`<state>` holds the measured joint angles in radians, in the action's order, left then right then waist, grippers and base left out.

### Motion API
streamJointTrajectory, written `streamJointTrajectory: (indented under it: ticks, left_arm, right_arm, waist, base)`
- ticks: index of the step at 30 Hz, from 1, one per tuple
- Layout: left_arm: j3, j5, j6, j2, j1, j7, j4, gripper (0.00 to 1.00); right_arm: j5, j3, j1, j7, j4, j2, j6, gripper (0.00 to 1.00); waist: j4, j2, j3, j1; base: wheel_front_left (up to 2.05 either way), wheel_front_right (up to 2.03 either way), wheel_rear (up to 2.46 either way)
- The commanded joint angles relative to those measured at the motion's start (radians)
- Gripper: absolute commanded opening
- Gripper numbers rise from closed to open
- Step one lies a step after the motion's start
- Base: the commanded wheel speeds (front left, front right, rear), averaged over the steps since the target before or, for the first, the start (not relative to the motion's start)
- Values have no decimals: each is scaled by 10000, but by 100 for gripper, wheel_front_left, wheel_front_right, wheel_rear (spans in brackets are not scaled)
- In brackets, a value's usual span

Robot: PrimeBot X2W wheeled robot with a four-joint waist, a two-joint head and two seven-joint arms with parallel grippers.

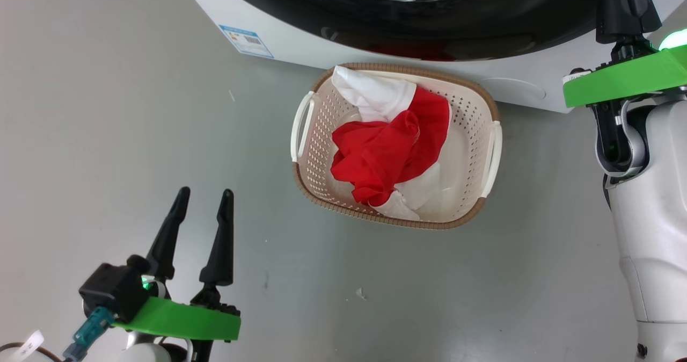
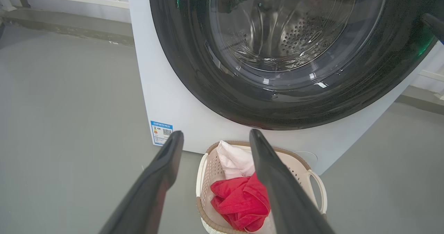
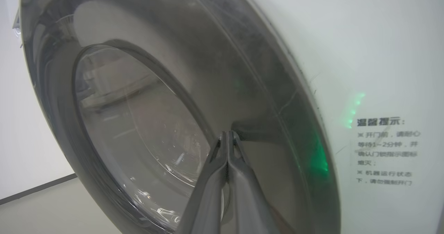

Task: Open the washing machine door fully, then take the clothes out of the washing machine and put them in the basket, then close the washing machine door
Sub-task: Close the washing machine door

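Spread wide and holding nothing, the two long dark tapered fingers of the left gripper [image 2: 215, 132] are rising closest to the lens in the left wrist view, hovering over the smooth grey floor [image 1: 107, 136]. Partly behind the right one and farther off, a small rectangular cream plastic basket [image 1: 322, 136] is standing on that floor, with perforated walls, a brown woven-look rim and two looped side handles. Inside it a crumpled bright red fabric garment [image 1: 386, 152] is lying over a soft white garment [image 1: 375, 96], whose far end is reaching the far left corner of the rim.

Just beyond the basket, the large round washing machine door [image 2: 347, 98], a glossy black ring around a bulging clear glass window, is sitting against the front of the big white boxy washing machine [image 1: 300, 40]. Through the glass the left wrist view is revealing the perforated metal drum [image 2: 298, 36], while the head view, looking down, is giving the basket's whole interior.

The right gripper [image 3: 228, 133], fingers pressed together and pinching nothing, is meeting its own reflection on the ring's right side. The right wrist view is adding a green glow [image 3: 321, 161] there and a white printed notice [image 3: 385, 150] beside it. A small blue label sticker [image 1: 246, 41] is sitting at the machine's lower left corner.
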<state>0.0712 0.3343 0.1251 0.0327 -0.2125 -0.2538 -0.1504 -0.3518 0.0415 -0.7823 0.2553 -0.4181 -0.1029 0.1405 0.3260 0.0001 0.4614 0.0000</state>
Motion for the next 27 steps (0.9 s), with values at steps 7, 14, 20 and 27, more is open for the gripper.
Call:
streamJointTrajectory:
  ticks: [7, 14, 20, 27]
  left_arm:
    - [-434, -199, 56, 176, 50, -80, -22, 100]
    - [-731, -502, 56, 176, 330, -80, -239, 100]
    - [-939, -679, 56, 213, 518, -80, -350, 100]
    - [-1043, -604, 56, 454, 790, -80, -437, 100]
  right_arm:
    - [-128, -655, 910, 65, 442, 52, -98, 0]
    - [-286, -1284, 2280, 65, 568, -40, -98, 100]
    - [-338, -1468, 3154, 65, 781, -130, -98, 100]
    - [-339, -1492, 4255, 65, 958, -207, -98, 100]
  waist:
    - [-323, -1, -542, 0]
    - [-792, -1, -1144, 0]
    - [-1148, -1, -1604, 0]
    - [-1649, -1, -2247, 0]
  base:
    - [0, 0, 0]
    - [0, 0, 0]
    - [0, 0, 0]
    - [0, 0, 0]
